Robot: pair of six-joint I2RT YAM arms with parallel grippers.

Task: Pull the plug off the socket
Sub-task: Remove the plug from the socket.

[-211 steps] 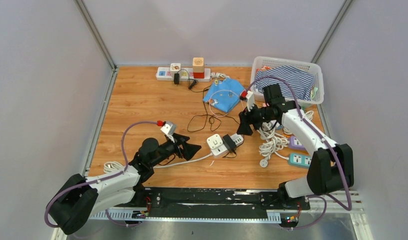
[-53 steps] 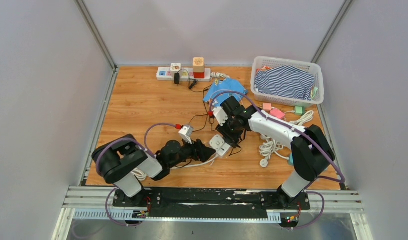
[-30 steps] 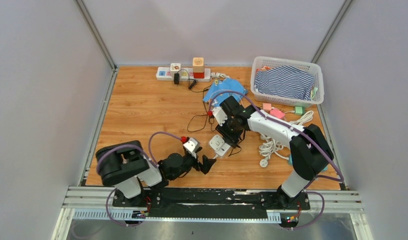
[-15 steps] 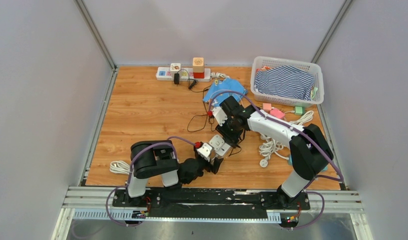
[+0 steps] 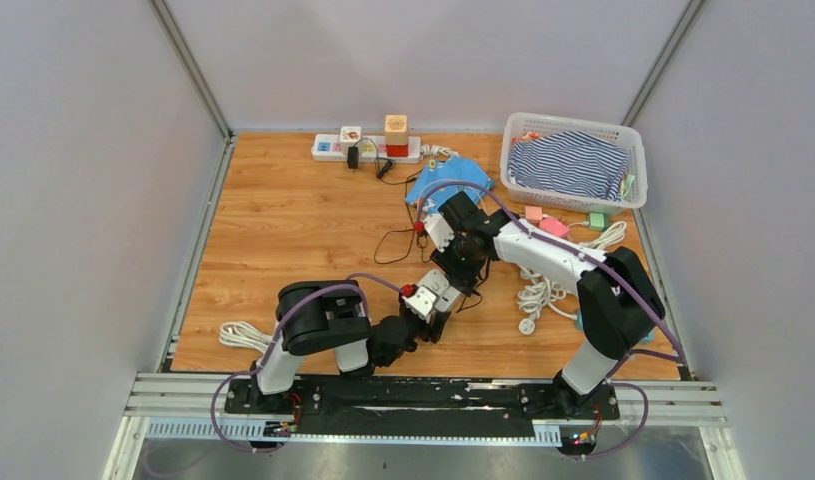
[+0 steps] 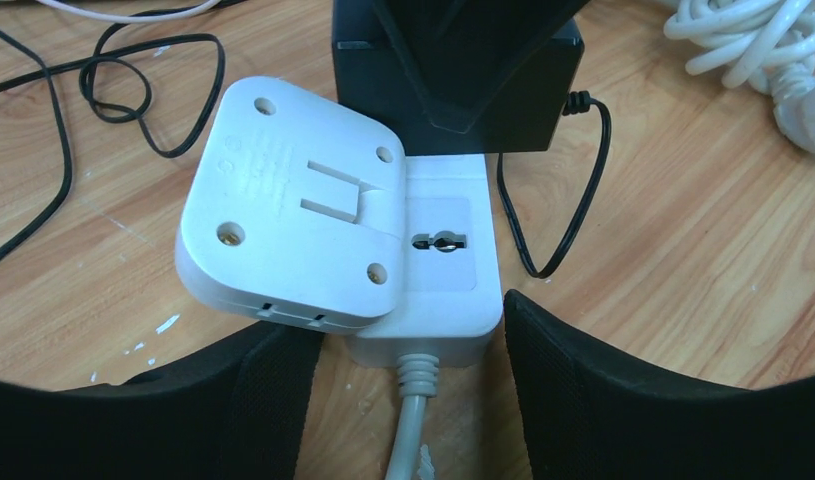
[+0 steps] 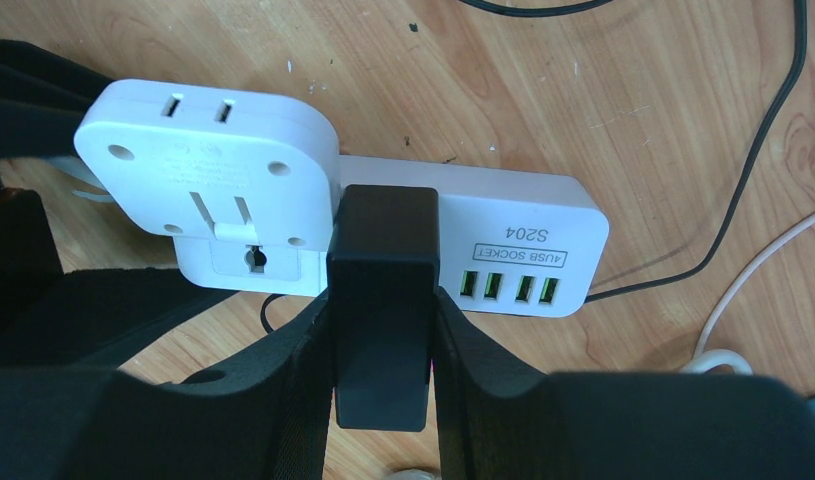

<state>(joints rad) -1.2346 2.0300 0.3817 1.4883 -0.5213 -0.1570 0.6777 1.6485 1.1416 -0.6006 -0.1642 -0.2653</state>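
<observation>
Lettering (image 7: 518, 248) on socket strip (image 7: 503, 205) beside black plug (image 7: 383, 300) reads "4USB SOCKET S204".

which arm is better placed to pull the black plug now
Right. The right gripper is clamped on the black plug in the power strip; the left gripper only straddles the strip's cable end.

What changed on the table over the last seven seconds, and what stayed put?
The left gripper swung in from the left to the white rectangular power strip and now straddles its cable end, jaws narrowing but apart. The right gripper moved in and clamped the black boxy adapter plug, which remains seated in the strip. Strip, plug and the square white plastic adapter lie about where they were.
</observation>
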